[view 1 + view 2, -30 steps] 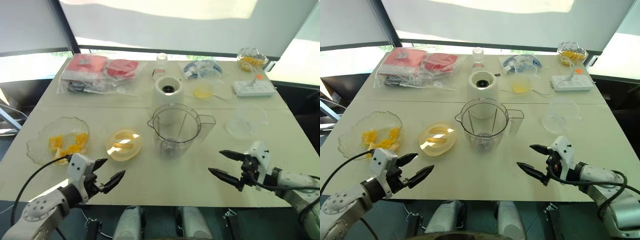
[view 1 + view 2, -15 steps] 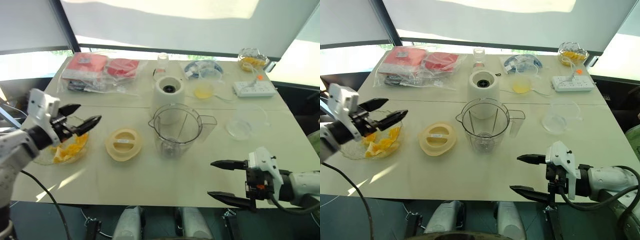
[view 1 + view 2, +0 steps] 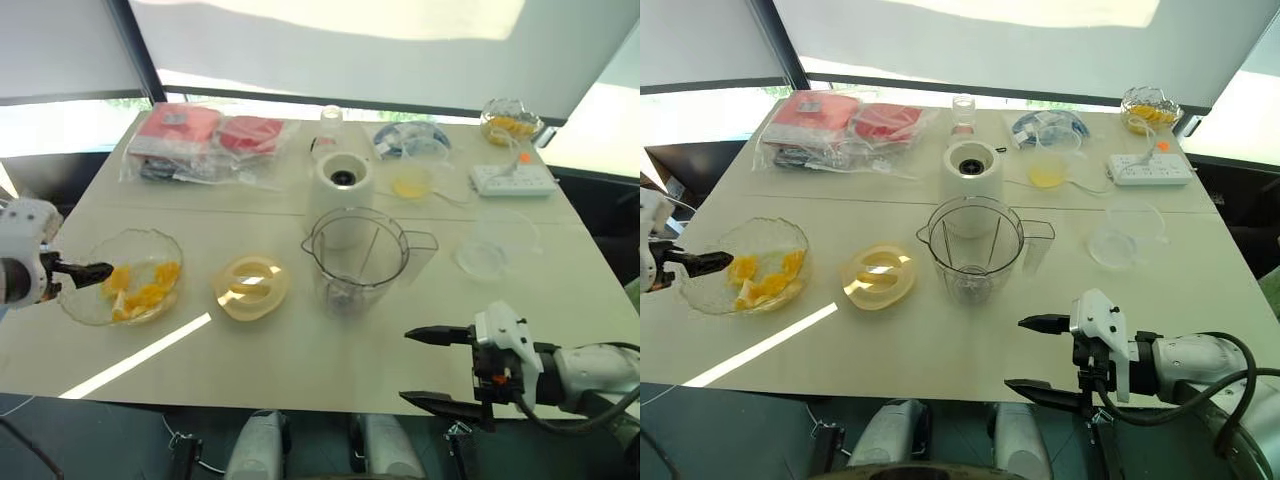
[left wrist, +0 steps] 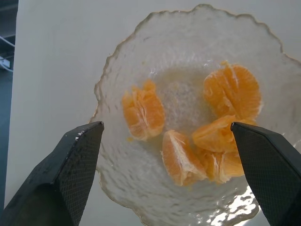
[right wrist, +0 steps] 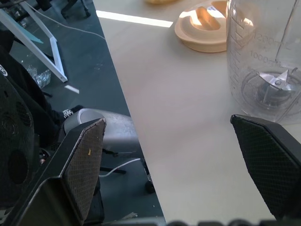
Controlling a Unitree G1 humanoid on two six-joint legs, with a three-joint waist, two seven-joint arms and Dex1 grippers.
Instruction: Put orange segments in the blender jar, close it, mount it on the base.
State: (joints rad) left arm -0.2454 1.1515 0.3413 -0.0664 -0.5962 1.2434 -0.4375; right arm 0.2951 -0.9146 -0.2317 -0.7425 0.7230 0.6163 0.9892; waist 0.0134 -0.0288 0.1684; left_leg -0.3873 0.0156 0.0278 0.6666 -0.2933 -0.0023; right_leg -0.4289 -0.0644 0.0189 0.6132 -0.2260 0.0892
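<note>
A glass bowl (image 3: 85, 310) holding several orange segments (image 4: 143, 112) sits at the table's left. My left gripper (image 4: 165, 127) hovers open over it, at its left rim, one finger on each side of the segments. The clear blender jar (image 3: 358, 260) stands empty and uncovered mid-table. Its yellow lid (image 3: 251, 287) lies flat to the jar's left. The white base (image 3: 343, 180) stands just behind the jar. My right gripper (image 3: 405, 365) is open and empty at the front edge, in front of the jar and to its right.
Plastic bags with red packs (image 3: 200, 145) lie at the back left. A white power strip (image 3: 508, 178) and a small bowl of orange pieces (image 3: 508, 118) are at the back right. An empty clear bowl (image 3: 492, 250) stands right of the jar, a yellow-filled cup (image 3: 408, 182) behind it.
My left gripper rose from the front edge, swung left to the orange bowl and now sits at its left rim. My right gripper drew back to the front edge, still open.
</note>
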